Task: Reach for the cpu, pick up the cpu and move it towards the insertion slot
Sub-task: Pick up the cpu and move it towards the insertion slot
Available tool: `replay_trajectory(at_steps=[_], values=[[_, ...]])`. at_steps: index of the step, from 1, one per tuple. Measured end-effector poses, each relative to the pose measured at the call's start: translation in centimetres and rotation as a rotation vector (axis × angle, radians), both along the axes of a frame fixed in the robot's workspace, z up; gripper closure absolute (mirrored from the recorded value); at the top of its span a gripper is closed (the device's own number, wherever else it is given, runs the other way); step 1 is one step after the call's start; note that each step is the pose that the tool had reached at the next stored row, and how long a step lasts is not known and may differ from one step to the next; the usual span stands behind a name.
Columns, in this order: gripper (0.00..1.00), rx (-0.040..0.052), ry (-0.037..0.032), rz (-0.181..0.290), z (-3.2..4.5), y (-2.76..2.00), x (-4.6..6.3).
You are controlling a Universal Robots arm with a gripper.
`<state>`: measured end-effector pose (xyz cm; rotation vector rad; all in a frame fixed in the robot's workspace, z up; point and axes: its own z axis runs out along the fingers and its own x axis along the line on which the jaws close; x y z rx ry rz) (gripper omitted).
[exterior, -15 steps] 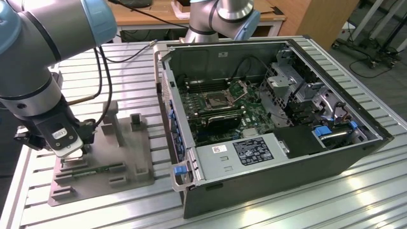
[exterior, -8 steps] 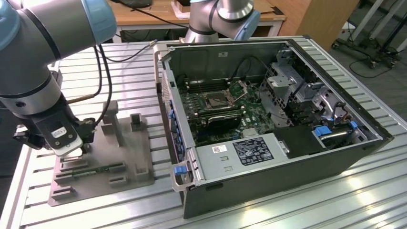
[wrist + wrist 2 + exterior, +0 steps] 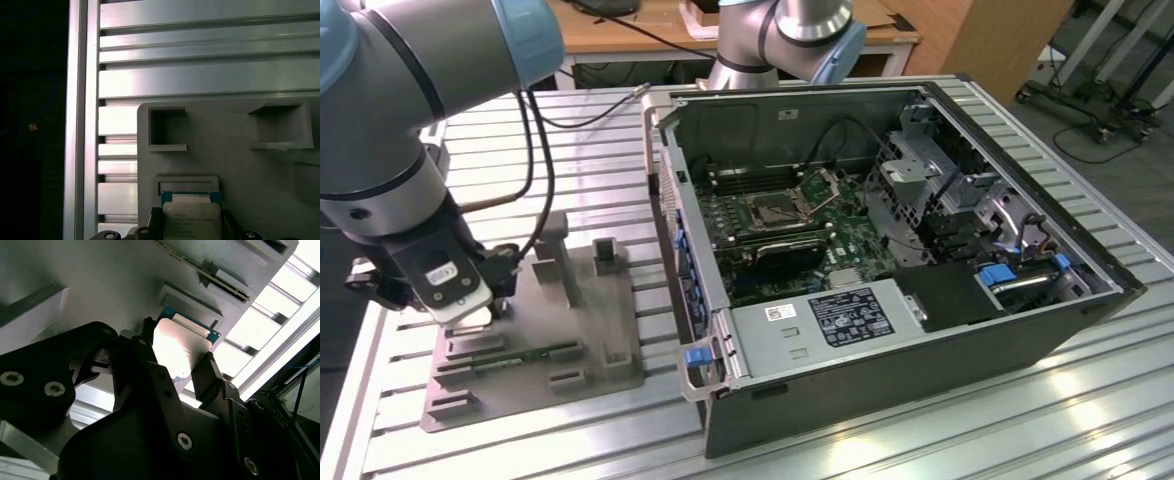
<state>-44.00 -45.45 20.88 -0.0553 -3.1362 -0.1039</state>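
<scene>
The cpu [image 3: 182,342] is a flat square chip with a bright metal face and a blue-green edge. It lies between my two dark fingers [image 3: 207,372] over the grey fixture. In the first wrist view the cpu [image 3: 191,220] sits just below a shallow recess, with a finger against each side. My gripper [image 3: 470,318] is low over the fixture's left part in the exterior view, shut on the cpu. I cannot tell whether the chip is lifted off the fixture. The insertion slot [image 3: 771,212] is a metal-framed socket on the motherboard inside the open computer case, far off towards the exterior view's right.
The grey fixture [image 3: 580,320] has upright blocks and holds a green memory stick [image 3: 520,355]. The open computer case [image 3: 921,350] stands on the slatted metal table [image 3: 587,440]. A second arm's base [image 3: 774,40] rises behind the case. Cables hang near my arm.
</scene>
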Motion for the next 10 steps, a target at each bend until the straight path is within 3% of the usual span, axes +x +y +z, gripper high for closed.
replay_trajectory(at_steps=[10], values=[[0.46, 0.0006, 0.0004, 0.000, 0.45, 0.00, 0.07]])
